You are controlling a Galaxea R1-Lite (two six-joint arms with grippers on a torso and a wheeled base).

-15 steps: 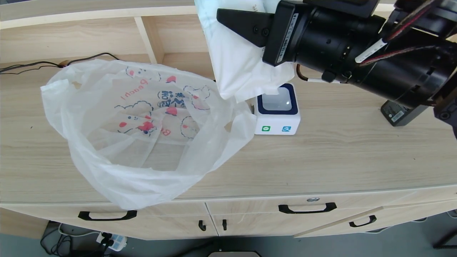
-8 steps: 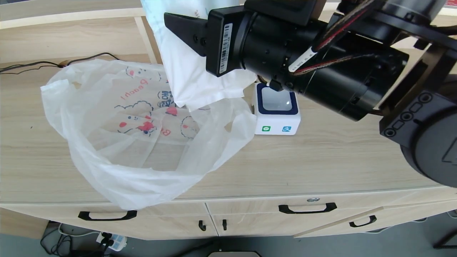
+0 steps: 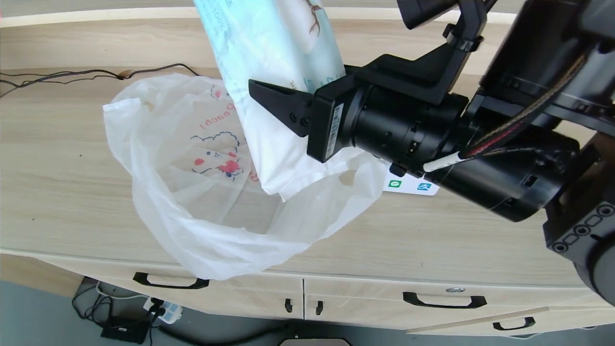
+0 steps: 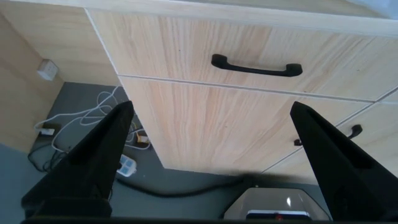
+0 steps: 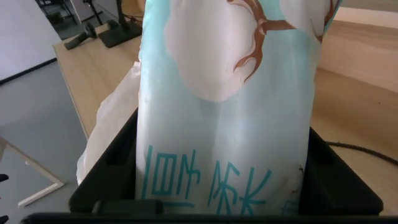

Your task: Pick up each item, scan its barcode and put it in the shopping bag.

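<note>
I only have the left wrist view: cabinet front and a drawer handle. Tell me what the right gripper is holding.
Observer: The right gripper is shut on a soft pack, pale blue and white with a branch print.
Operator: Give me its position against the shopping bag.
Observer: In the head view, the pack's lower end hangs over the open mouth of the shopping bag, which lies on the counter. I cannot tell whether it has dipped below the rim.
</note>
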